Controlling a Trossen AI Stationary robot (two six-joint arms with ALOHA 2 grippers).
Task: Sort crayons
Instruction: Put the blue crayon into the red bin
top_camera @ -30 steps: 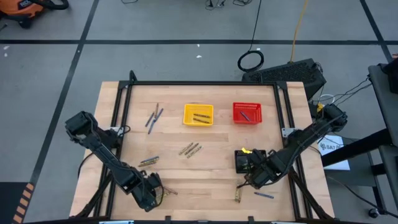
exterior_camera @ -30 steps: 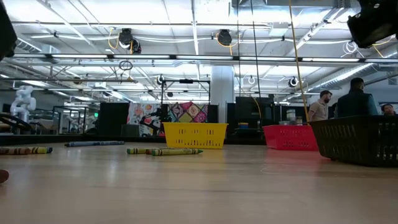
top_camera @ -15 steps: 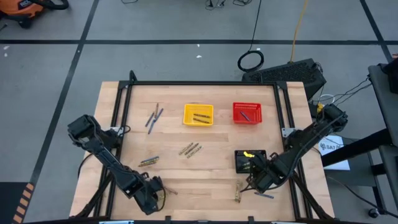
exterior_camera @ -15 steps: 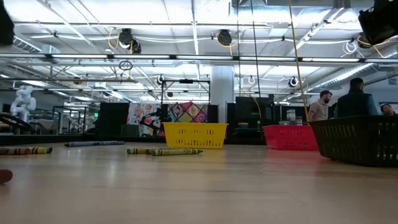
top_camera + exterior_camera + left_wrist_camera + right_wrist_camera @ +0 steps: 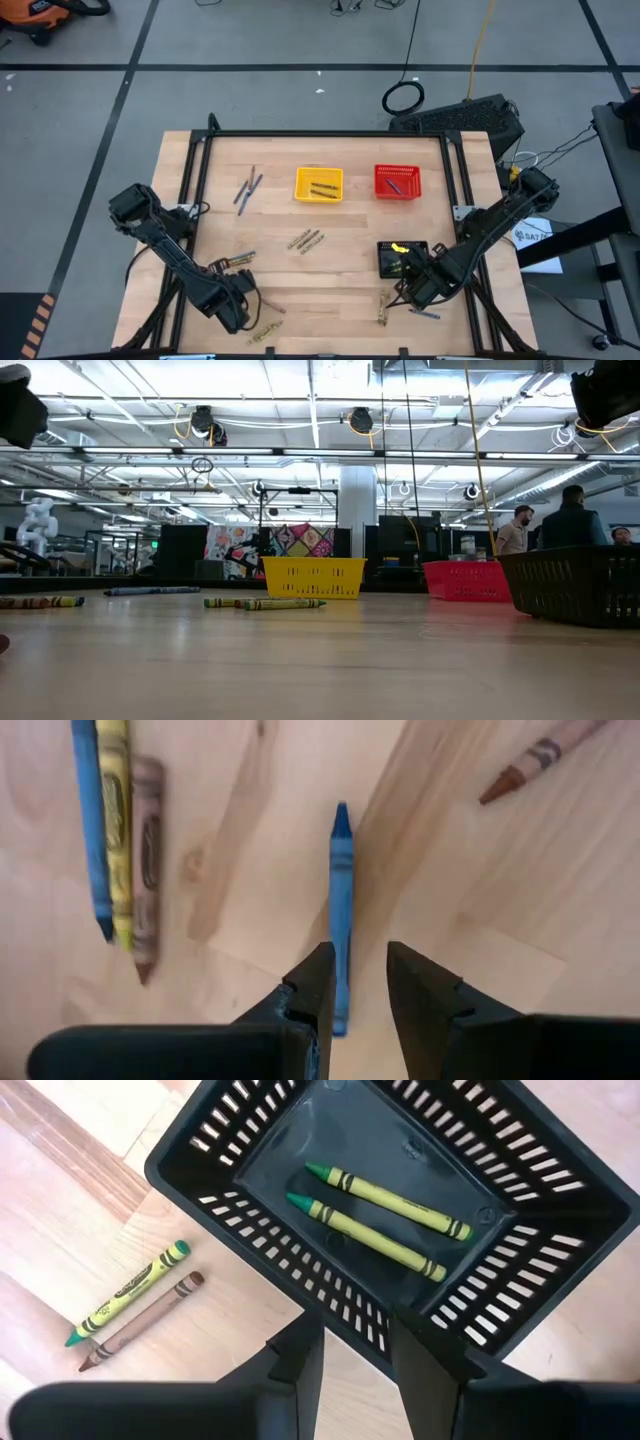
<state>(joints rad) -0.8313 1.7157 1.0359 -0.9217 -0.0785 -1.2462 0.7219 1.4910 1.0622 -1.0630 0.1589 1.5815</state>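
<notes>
**benchwatcher:** So where's everything sitting right now?

**crayonfan:** Left gripper [image 5: 352,988] is low at the near left part of the table [image 5: 350,285], fingers a little apart and empty. A blue crayon [image 5: 341,910] lies flat on the wood, its tail end running down into the gap between the fingers, but they're not clamped on it. Just off to the side there's a tight bundle of three, blue, yellow and brown [image 5: 120,860], and another brown one [image 5: 540,760] further off.

**benchwatcher:** And the right side?

**crayonfan:** Right gripper [image 5: 355,1355] hangs over the edge of the black basket [image 5: 215,1190], fingers slightly parted too, nothing in them. Two green-tipped crayons [image 5: 385,1215] lie side by side in that basket. Beside it on the table are a yellow-green one [image 5: 128,1292] and a brown one [image 5: 142,1321], right next to each other.

**benchwatcher:** The other baskets?

**crayonfan:** Yellow basket [image 5: 319,184] and red basket [image 5: 397,182] are at the far side, each with crayons in them. More are loose mid-table [image 5: 305,240].
</notes>
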